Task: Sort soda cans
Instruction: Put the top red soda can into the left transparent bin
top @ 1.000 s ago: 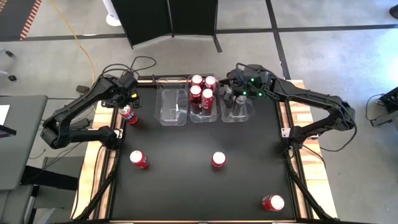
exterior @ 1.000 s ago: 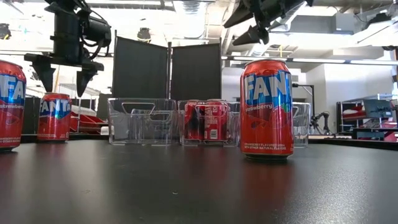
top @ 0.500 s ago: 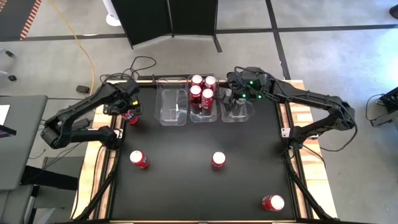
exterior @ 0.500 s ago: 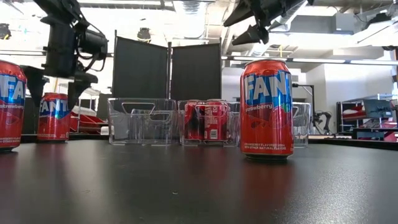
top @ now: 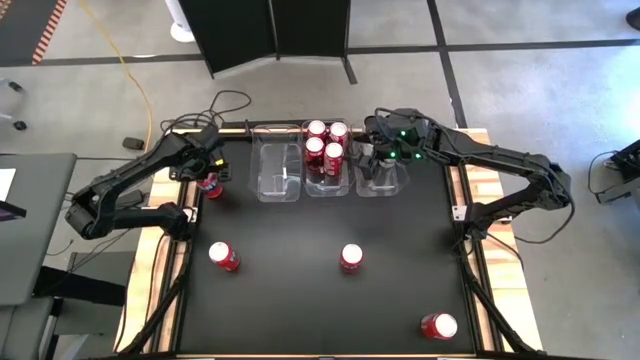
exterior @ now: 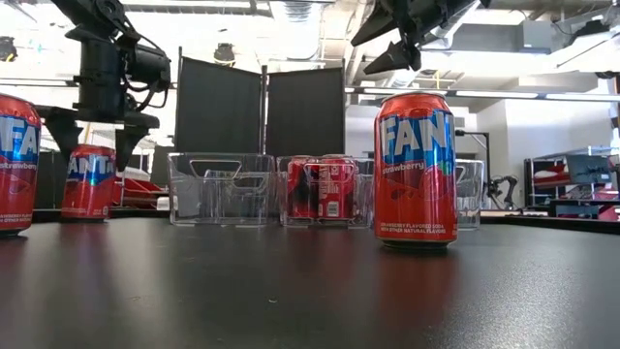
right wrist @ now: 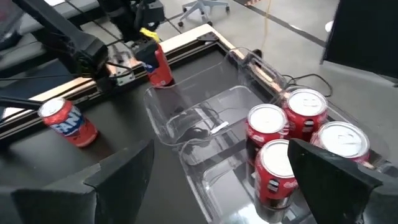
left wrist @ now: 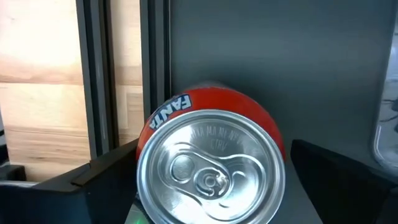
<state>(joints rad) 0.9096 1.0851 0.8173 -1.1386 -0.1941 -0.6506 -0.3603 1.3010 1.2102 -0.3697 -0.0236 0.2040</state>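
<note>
Left claw [exterior: 90,145], fingers spread and holding nothing, has dropped since a second ago to straddle a red can [exterior: 89,181] near the tabletop's [top: 320,300] left edge. Right claw [top: 378,157] hovers released over the right bin [top: 383,180]; four cans [top: 326,145] fill the middle bin.

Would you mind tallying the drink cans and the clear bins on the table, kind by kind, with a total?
Red drink cans standing in the middle clear bin: 4
Red drink cans loose on the black tabletop: 4
Clear plastic rectangular bins: 3
Total: 11 things, 8 of them cans
</note>
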